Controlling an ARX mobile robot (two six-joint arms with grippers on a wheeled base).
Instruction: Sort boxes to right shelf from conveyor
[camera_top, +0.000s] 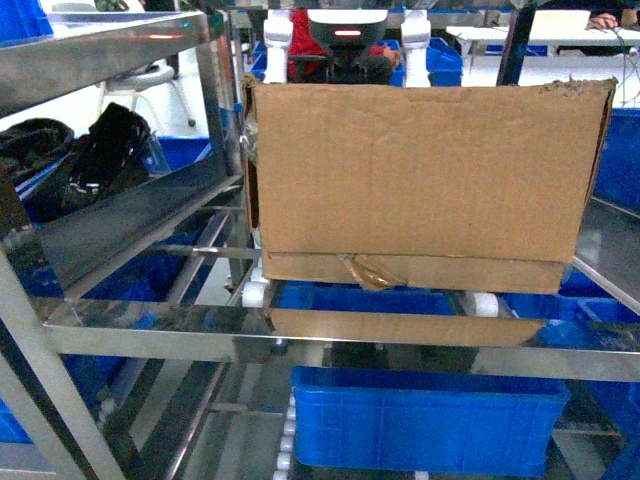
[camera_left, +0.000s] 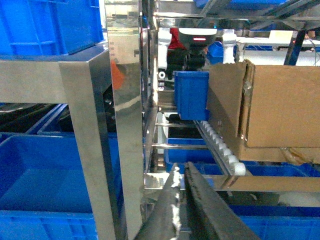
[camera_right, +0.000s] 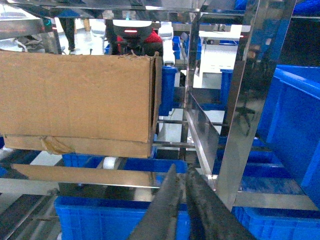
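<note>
The cardboard carton (camera_top: 420, 185) sat on the white roller wheels (camera_left: 222, 147) of the steel rack's (camera_top: 300, 345) sloping tier, its long axis running across the head view, parallel to the front rail. Its taped bottom seam faced the robot, the tape peeling near the middle. It lay ahead of and above both tools, between them. The left tool (camera_left: 186, 172) was below and left of the carton's left end, the right tool (camera_right: 182, 172) below and right of its right end. Neither touched it, and neither looked clearly nearer. Both tools had their fingers pressed together and held nothing.

The carton's open top faced away, so whether it held anything could not be told. A small blue bin (camera_left: 191, 94) stood on the same rollers just behind the carton's left end, contents hidden. A blue crate (camera_top: 430, 420) on the tier below looked empty where it showed. The conveyor was not in view.
</note>
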